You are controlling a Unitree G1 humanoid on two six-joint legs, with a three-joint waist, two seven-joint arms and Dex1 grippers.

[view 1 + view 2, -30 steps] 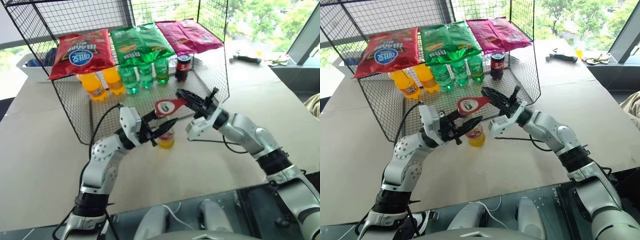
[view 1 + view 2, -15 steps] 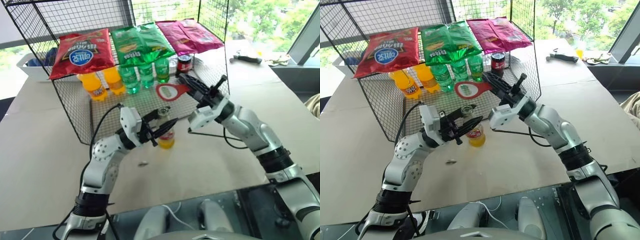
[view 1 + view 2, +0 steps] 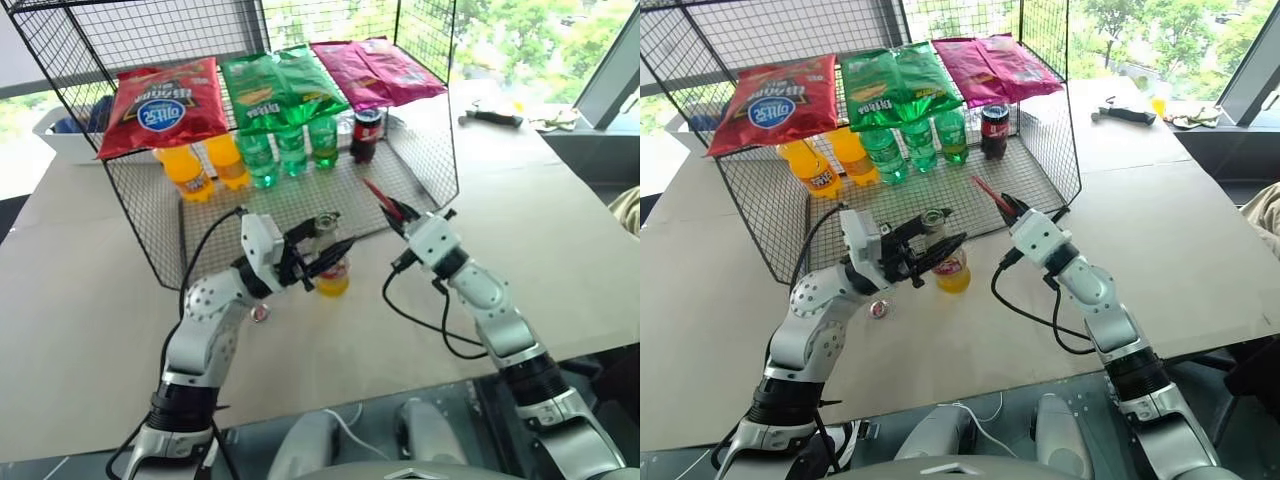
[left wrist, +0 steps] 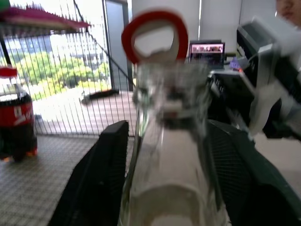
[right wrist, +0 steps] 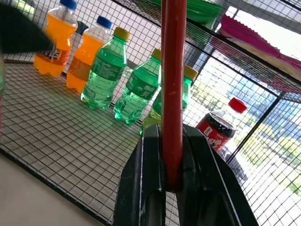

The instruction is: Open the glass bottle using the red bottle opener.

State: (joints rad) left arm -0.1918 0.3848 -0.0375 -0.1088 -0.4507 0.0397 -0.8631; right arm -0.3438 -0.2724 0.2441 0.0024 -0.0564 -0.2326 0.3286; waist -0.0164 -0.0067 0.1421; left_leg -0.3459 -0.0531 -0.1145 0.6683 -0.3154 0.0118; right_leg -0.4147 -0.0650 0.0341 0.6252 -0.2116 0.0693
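One glass bottle (image 3: 332, 270) between loosened left hand (image 3: 325, 240) fingers — right hand (image 3: 397, 212) grips one red bottle opener (image 5: 173, 84).

The left gripper (image 3: 322, 253) covers the middle of the glass bottle (image 3: 332, 277), above its label. In the left wrist view the bottle is blurred and cut off below. The red bottle opener (image 5: 173, 89) runs past the picture's edge.
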